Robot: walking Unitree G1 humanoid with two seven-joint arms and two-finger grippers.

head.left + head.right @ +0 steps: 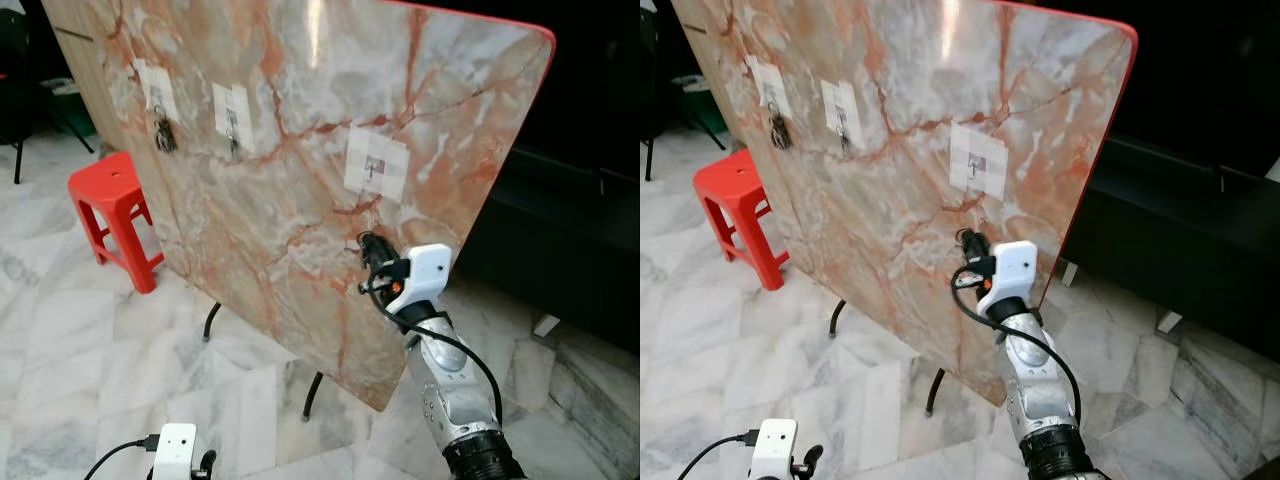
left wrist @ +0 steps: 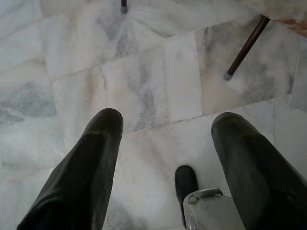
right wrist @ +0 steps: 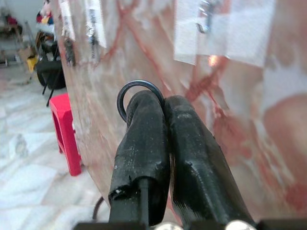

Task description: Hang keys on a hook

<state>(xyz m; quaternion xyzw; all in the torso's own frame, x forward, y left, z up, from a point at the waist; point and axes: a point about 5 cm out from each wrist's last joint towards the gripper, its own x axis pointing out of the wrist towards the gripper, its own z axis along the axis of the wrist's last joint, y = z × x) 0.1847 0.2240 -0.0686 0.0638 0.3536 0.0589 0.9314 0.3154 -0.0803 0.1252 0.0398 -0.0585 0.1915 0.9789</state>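
A thin dark metal key ring (image 3: 139, 88) is pinched between the two long black rubbery fingers of the right gripper (image 3: 163, 103), which are pressed together on it, so that only the round loop is seen above the fingertips; any keys on it cannot be made out. The ring is held just in front of a large tilted slab of glossy marble-patterned board (image 1: 300, 180), cream and grey with rust-orange veins and a red edge along its rounded upper corner. At about 12 o'clock from the ring, a small silver metal hook (image 1: 375, 168) is fixed to the board on a square translucent white adhesive pad (image 1: 392, 180); the ring is near it but apart from it. Toward 10 o'clock, two more pads of the same kind are seen: from the nearer hook (image 1: 233, 128) a small dark item is hung, and from the farther hook (image 1: 158, 103) a dark bunch of keys (image 1: 165, 138) is hung. No writing can be read on the pads. The board is carried on thin dark metal legs (image 1: 313, 395) over a floor of polished grey-white marble tiles (image 1: 60, 340). A red moulded plastic stool (image 1: 115, 215) is set at 9 o'clock, beside the board. The left gripper (image 2: 165, 139) is held low over the floor, its black fingers spread wide apart and holding nothing.
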